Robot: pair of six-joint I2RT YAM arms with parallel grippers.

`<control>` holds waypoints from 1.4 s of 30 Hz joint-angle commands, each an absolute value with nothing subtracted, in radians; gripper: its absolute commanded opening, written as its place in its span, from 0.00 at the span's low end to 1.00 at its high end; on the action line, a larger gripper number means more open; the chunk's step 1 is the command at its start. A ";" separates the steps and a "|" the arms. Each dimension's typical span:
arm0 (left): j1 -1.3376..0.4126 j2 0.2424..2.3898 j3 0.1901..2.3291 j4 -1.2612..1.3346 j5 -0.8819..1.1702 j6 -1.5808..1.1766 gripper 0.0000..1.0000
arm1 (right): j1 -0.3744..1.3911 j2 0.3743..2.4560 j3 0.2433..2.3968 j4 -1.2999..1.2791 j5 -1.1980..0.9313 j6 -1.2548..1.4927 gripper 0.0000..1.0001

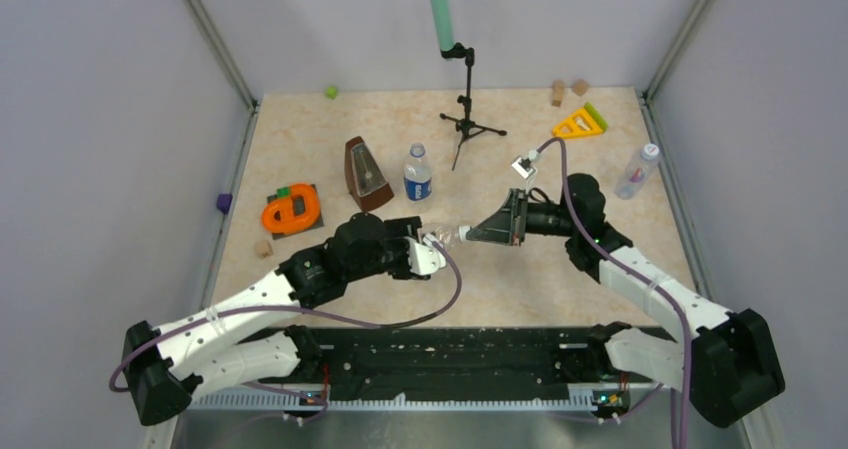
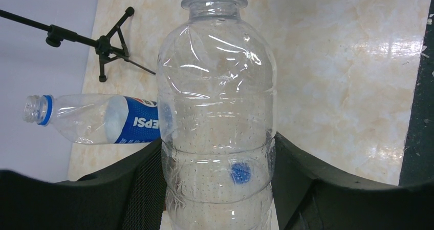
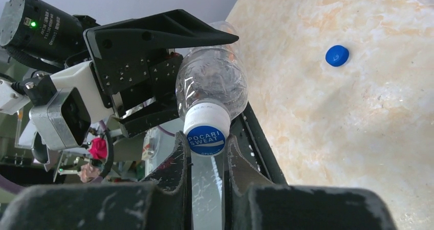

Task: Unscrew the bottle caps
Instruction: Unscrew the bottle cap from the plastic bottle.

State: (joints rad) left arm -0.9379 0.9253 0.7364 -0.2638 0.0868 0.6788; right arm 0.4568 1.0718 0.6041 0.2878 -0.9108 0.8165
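Surface (image 1: 540,289): we see beige marble.
Left tool (image 2: 217,161): clamped around clear bottle (image 2: 215,86).
Right tool (image 3: 205,139): pinching white cap (image 3: 204,130) between its fingers.

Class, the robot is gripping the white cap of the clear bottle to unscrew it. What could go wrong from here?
The left pincer holds the clear bottle by its thin, dented wall; twisting may crumple it or spin it in the grip.
The right pincer pinches the white cap only at its tips, so it may slip off.
The bottle is held off the table, so a freed cap could drop and roll away.
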 commanded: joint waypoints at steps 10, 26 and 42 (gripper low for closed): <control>-0.943 0.921 0.750 -0.260 0.187 0.627 0.00 | 0.483 1.022 0.639 0.191 -0.854 0.611 0.23; -0.943 0.915 0.747 -0.267 0.170 0.633 0.00 | 0.483 1.076 0.625 0.331 -0.882 0.757 0.49; -0.943 0.909 0.751 -0.254 0.161 0.623 0.00 | 0.483 1.087 0.666 0.225 -0.940 0.681 0.47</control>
State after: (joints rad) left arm -0.9390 0.9310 0.7364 -0.3080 0.1490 0.6369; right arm 0.4778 1.0782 0.6060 0.2211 -0.9020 0.7139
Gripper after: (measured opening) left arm 0.663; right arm 0.480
